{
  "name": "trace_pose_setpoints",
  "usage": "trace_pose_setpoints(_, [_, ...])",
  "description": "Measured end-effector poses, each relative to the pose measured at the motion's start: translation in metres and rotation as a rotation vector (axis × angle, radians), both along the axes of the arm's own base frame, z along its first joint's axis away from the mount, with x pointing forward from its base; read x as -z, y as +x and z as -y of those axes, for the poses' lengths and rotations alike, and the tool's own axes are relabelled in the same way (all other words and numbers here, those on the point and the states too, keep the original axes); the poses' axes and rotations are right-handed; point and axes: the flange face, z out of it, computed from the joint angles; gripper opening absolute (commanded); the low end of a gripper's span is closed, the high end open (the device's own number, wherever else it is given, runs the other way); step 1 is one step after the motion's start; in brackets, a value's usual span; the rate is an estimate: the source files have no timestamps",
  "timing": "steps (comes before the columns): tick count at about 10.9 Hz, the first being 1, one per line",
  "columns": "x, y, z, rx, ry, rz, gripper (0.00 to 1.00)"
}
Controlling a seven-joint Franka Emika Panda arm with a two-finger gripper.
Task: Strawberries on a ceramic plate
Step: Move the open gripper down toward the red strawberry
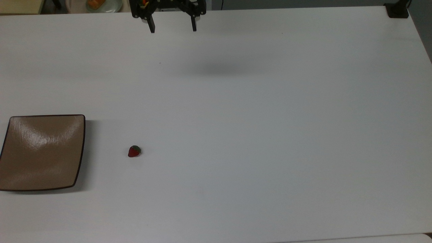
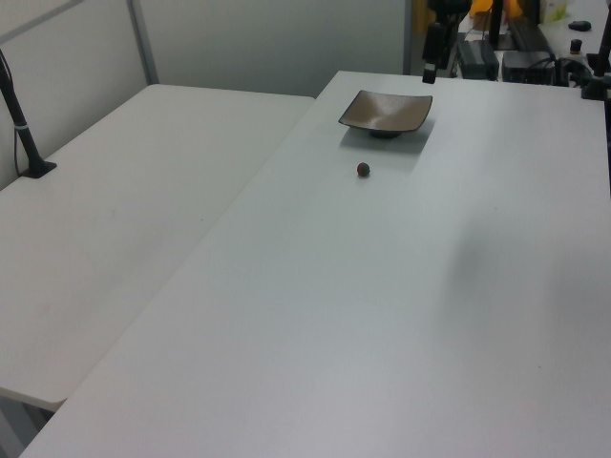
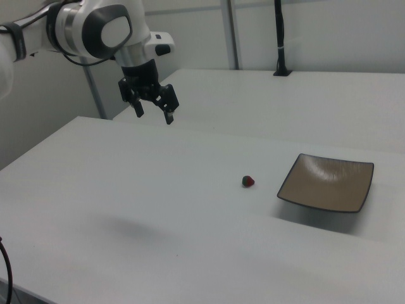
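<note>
We see the strawberry lying on the white desk, red with a green cap, alone and untouched. In the top view it sits to the right of the ceramic plate, near it but apart from it, with bare desk between the two. The plate is square, glossy tan-brown with a thin dark rim and a sunken centre, and it rests at the top view's left edge. Nothing lies on it.

In the right view the strawberry is just to the left of the plate, and in the left view the strawberry shows as a small dark dot in front of the plate.

The pincer hangs at the top view's upper edge, well apart from both strawberry and plate. Its two black fingers point down and stand wide apart, with nothing between them. In the right view we see the pincer raised above the desk at the end of the white arm, which reaches in from the right view's upper left. A soft grey shadow lies on the desk below it in the top view.

A second white desk stands beside the first on the left view's left, with a black pole on a foot rising from it.
</note>
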Motion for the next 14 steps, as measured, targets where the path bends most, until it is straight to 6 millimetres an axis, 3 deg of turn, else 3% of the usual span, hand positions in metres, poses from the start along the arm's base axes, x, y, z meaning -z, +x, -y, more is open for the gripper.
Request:
trace_pose_setpoints(7, [0.040,0.040,0.007,-0.047,-0.018,0.087,1.00])
trace_pose_setpoints(12, [0.090,0.076,0.006,-0.035,-0.029,0.152,1.00])
trace_pose_setpoints(14, [0.105,0.086,0.015,-0.017,-0.034,0.178,1.00])
